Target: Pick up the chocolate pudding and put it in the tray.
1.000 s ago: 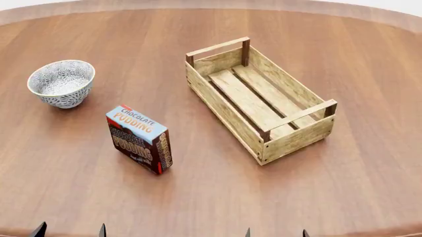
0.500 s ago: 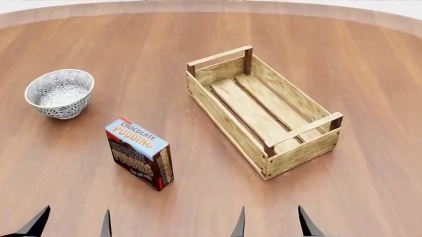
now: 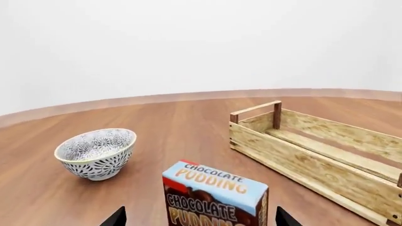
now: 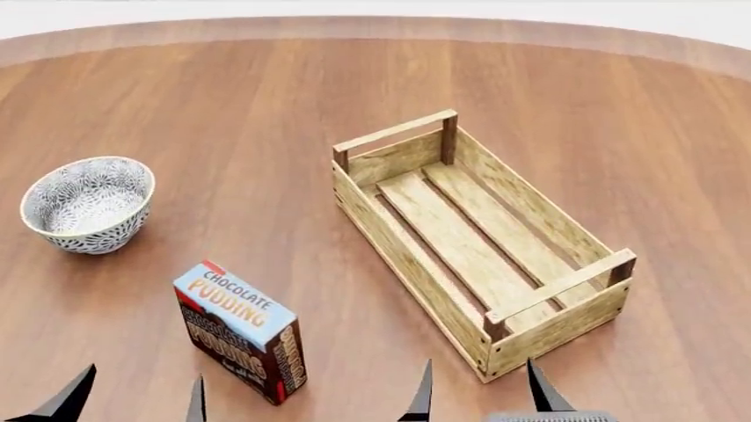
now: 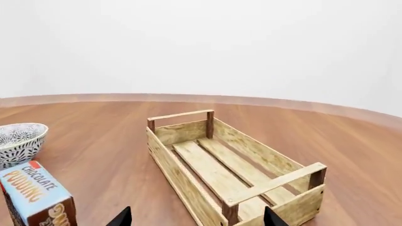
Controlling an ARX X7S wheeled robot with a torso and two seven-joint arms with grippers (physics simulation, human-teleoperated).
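The chocolate pudding stands upright on the table at the near left, a small carton with a light blue top and dark brown sides; it also shows in the left wrist view and the right wrist view. The tray, a long crate of light wooden slats with bar handles at both ends, lies empty to its right. My left gripper is open at the frame's near edge, just short of the carton. My right gripper is open by the tray's near end.
A grey-white patterned bowl sits on the round wooden table at the far left, beyond the carton. The table's curved far edge runs across the back, with a white wall behind.
The head view has moved nearer: bowl, carton and crate all sit lower in the frame. The fingertips of both grippers reach further into view at the bottom edge.
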